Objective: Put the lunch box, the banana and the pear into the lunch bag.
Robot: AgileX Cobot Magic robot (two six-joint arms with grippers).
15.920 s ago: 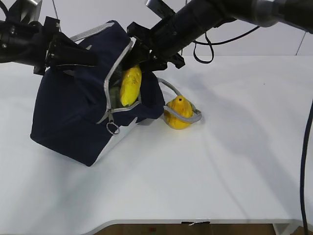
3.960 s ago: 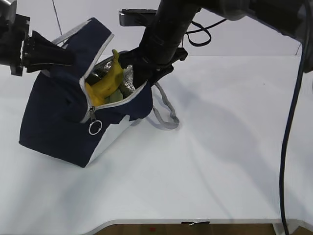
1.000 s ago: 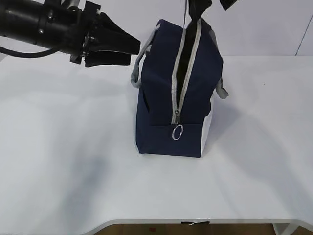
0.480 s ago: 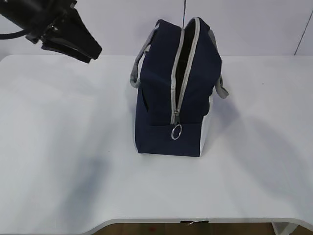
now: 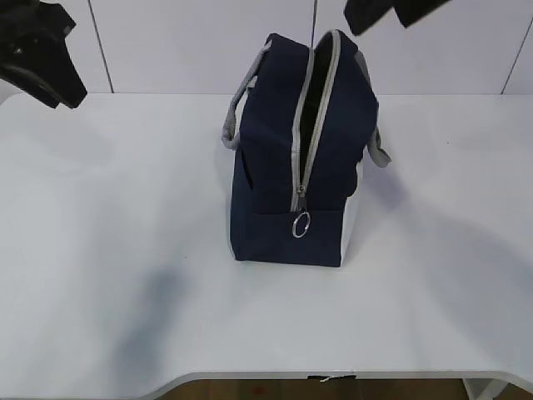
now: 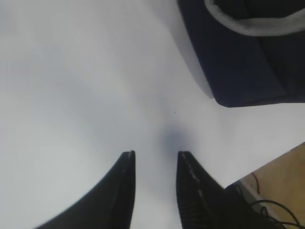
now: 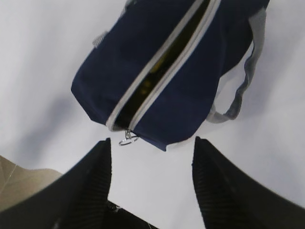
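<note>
The navy lunch bag (image 5: 271, 167) stands upright mid-table, its grey zipper open along the top and down the front, ring pull (image 5: 301, 224) hanging. In the right wrist view I look down into the bag (image 7: 190, 76). A bit of yellow (image 7: 147, 85) shows in the slit; I cannot tell which fruit it is. The lunch box, banana and pear are otherwise hidden. My left gripper (image 6: 156, 153) is open and empty over bare table, far left of the bag (image 6: 238, 67). My right gripper (image 7: 151, 140) is open and empty, high above the bag.
Grey webbing handles (image 5: 236, 117) hang at both sides of the bag. White table (image 5: 125, 250) lies all round it. The table's front edge (image 6: 267, 162) shows in the left wrist view. Both arms sit at the exterior view's top corners (image 5: 46, 54) (image 5: 387, 12).
My left gripper has drawn back to the far left and up. My right gripper shows again at the top edge. The bag has been moved right and stood upright.
</note>
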